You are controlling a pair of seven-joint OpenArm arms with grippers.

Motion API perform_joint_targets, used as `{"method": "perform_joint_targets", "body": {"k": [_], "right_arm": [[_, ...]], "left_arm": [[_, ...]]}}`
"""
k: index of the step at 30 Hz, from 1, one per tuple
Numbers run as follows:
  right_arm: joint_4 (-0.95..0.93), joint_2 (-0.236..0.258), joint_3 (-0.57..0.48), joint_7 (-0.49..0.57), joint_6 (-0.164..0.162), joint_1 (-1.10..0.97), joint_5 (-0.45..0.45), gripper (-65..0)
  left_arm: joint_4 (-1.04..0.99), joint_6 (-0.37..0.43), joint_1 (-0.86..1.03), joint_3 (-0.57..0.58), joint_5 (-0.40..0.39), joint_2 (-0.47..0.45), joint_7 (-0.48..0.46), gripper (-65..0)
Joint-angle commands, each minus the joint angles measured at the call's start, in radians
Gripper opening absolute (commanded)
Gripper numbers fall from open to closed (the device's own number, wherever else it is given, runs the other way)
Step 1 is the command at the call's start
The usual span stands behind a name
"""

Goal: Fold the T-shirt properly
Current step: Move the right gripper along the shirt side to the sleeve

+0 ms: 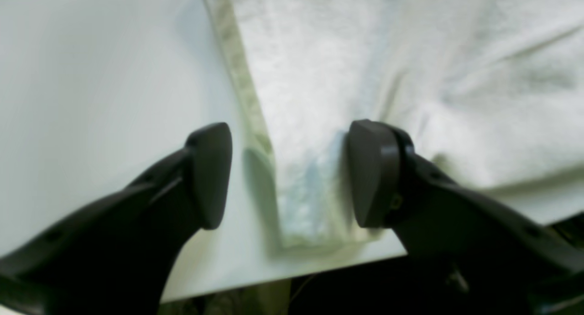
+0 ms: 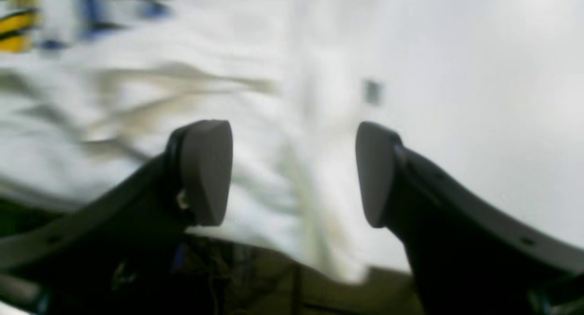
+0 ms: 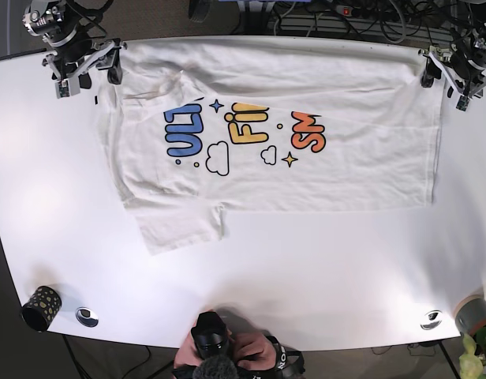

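T-shirt (image 3: pixel 306 170) lay partly folded on your table (image 3: pixel 306 276); left gripper (image 1: pixel 287 173) and right gripper (image 2: pixel 292 173) both gaped, jaws apart.

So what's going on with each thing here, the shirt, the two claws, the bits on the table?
T-shirt: lying flat, print up, one sleeve sticking out, partly folded.
Left gripper: open, straddling a corner of the shirt at the table edge.
Right gripper: open, over the shirt's edge, gripping nothing.
Table: white, the shirt lying on its far half.
Speckled cup: standing upright near a table corner.
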Motion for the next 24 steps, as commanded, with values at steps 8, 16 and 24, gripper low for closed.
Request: {"method": "perform_joint_targets", "body": {"k": [8,16,24], "right_arm": [[0.027,0.001,-0.084,-0.063,0.096,-0.01,0.064,-34.6],[0.021,0.007,-0.217,-0.067,0.096,-0.006,0.063,-48.8],[-0.098,0.008,-0.297,-0.067,0.096,0.071,0.061,-49.0]], "left_arm": [[0.015,-0.008,0.001,-0.028,0.019,-0.013,0.014,-27.1],[0.017,-0.008,0.001,-0.028,0.015,-0.013,0.014,-27.1],[0.025,-0.008,0.001,-0.03,0.015,-0.013,0.014,-27.1]]}}
